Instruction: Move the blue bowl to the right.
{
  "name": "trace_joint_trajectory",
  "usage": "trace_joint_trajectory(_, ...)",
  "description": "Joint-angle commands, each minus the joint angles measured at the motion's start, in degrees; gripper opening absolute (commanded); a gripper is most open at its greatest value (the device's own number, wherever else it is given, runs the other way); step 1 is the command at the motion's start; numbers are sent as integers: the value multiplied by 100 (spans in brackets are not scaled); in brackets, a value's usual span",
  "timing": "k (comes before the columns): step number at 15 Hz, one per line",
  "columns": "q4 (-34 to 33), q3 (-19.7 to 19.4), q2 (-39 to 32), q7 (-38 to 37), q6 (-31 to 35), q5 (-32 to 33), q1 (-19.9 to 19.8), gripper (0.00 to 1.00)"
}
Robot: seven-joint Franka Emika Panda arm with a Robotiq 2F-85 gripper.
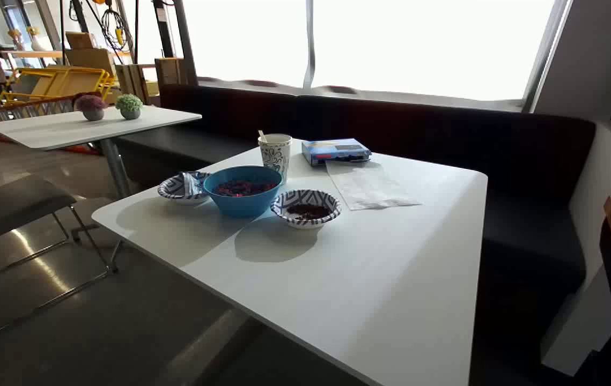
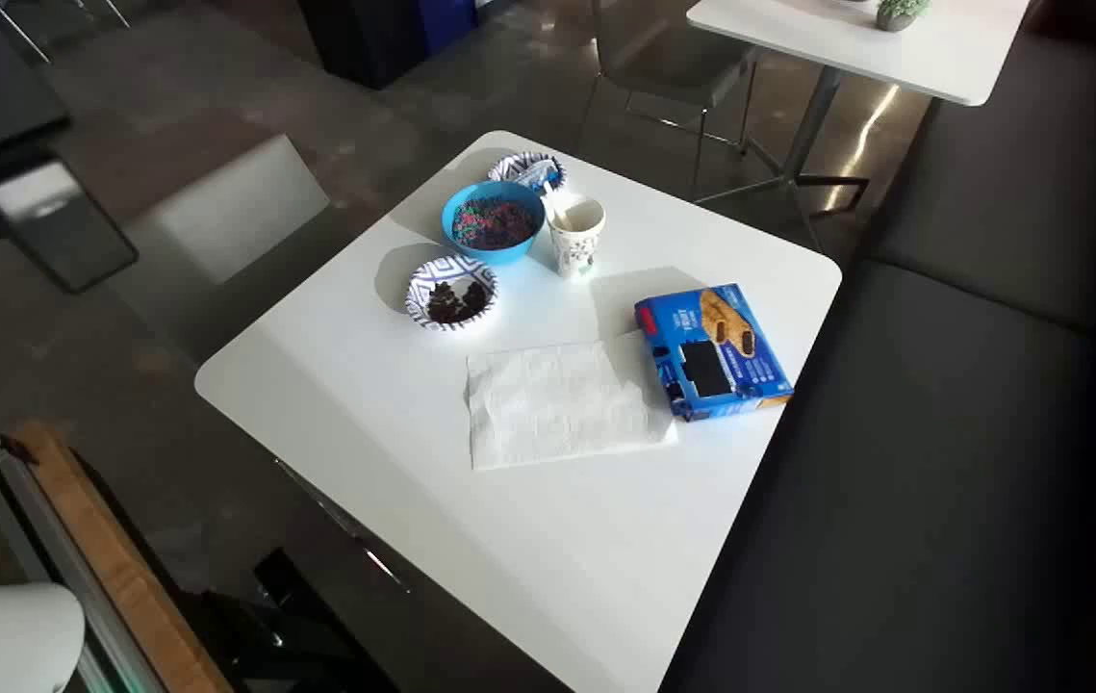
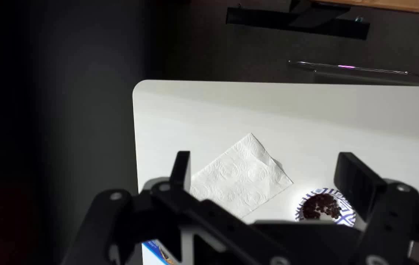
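Probably the task has not begun, because the pincer (image 3: 266,167) hangs above the worktop (image 2: 557,558) with its fingers (image 3: 358,180) well apart, and I see nothing held between them. The bowl (image 1: 242,205) stands upright on this worktop, and the smaller dishes are grouped around it. Just beside it is the cup (image 2: 574,252) with a stick (image 1: 262,136) inside; to its right, in an exterior view, is the dish (image 1: 330,202) of dark bits (image 1: 308,212), and on its opposite side the other dish (image 1: 170,188). Whether any of these touches the bowl, I cannot tell. Farther from the bowl lie the napkin (image 2: 557,409) and the box (image 2: 716,351). The wrist view does not show the bowl, so a descent guided by that camera alone could, I think, go astray. If a finger comes down wide of the rim, it may tip the cup or push a dish. If the pincer pinches only one side, the bowl could tilt in the lift and spill its loose coloured bits (image 2: 490,223). Should right be meant as in that exterior view, sliding the bowl would likely drive it into the dish of dark bits, and could overturn it.
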State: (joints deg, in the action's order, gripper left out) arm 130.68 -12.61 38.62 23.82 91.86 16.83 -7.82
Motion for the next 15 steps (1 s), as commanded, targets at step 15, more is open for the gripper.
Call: trace_joint_trajectory(15,-26,75,-603,162,346,-939,881,100)
